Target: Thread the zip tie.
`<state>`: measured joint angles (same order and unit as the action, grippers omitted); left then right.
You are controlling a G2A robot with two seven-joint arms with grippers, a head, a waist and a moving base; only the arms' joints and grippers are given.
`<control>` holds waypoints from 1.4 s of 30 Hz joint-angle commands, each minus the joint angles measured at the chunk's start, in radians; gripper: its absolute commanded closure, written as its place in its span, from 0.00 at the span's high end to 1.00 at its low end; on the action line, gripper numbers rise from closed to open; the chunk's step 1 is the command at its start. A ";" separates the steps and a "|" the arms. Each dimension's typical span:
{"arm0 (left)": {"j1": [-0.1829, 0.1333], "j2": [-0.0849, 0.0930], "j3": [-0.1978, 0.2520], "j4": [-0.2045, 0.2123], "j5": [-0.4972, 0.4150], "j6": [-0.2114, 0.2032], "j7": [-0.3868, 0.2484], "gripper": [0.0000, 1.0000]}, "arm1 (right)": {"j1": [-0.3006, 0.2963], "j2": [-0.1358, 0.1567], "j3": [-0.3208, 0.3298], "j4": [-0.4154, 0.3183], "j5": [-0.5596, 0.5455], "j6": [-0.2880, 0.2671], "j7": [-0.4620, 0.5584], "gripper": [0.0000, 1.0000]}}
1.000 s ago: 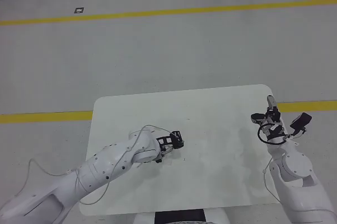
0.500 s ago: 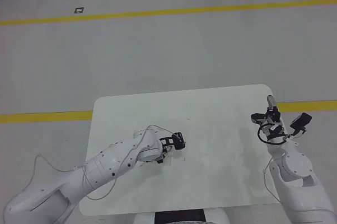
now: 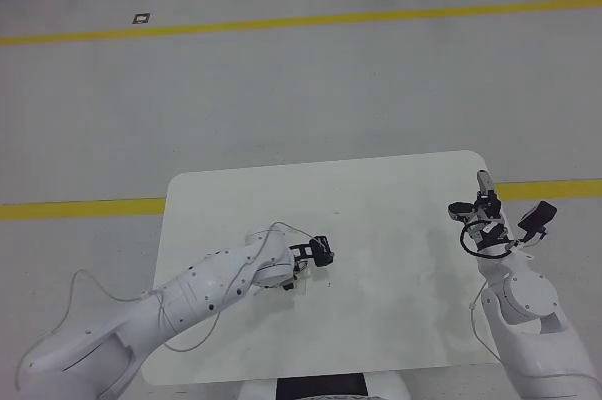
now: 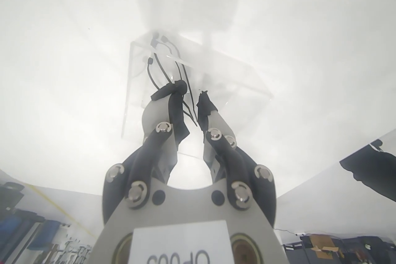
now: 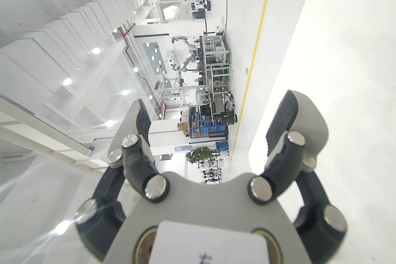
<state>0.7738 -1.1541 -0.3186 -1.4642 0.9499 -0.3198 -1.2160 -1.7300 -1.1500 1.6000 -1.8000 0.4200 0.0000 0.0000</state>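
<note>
Near centre of white worktop [image 3: 401, 200], fingers of left gripper [image 4: 191, 96] narrowly parted around thin black zip ties [image 4: 161, 68] in clear plastic box [image 4: 244, 62]; at 3 o'clock edge, fingers of right gripper [image 5: 213, 102] spread wide.

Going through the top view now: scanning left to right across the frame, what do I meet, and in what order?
floor marker → left gripper, over the table → right gripper, at the table's right edge.
</note>
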 commanded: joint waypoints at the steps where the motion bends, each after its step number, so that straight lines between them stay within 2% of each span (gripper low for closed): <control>1: -0.003 -0.005 0.003 0.010 0.000 -0.001 0.002 0.13 | 0.000 0.000 0.000 0.000 0.000 0.000 0.000 1.00; 10: -0.013 -0.021 0.014 0.044 -0.007 -0.003 0.003 0.08 | 0.000 0.000 0.000 0.000 0.000 0.000 0.000 1.00; 15: -0.016 -0.027 0.017 0.054 -0.011 -0.004 0.005 0.00 | 0.000 0.000 0.000 0.000 0.000 0.000 0.000 1.00; 22: -0.019 -0.032 0.017 0.057 -0.012 -0.004 0.001 0.00 | 0.000 0.000 0.000 0.000 0.000 0.000 0.000 1.00; 29: -0.017 -0.020 -0.002 0.006 -0.003 0.018 -0.026 0.00 | 0.000 0.000 0.000 0.000 0.000 0.000 0.000 1.00; 42: 0.028 0.039 -0.070 -0.134 0.021 0.044 -0.086 0.00 | 0.000 0.000 0.000 0.000 0.000 0.000 0.000 1.00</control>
<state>0.7980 -1.1203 -0.3809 -1.5838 0.9692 -0.2785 -1.2988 -1.7300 -1.1500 1.6000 -1.8000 0.4200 0.0000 0.0000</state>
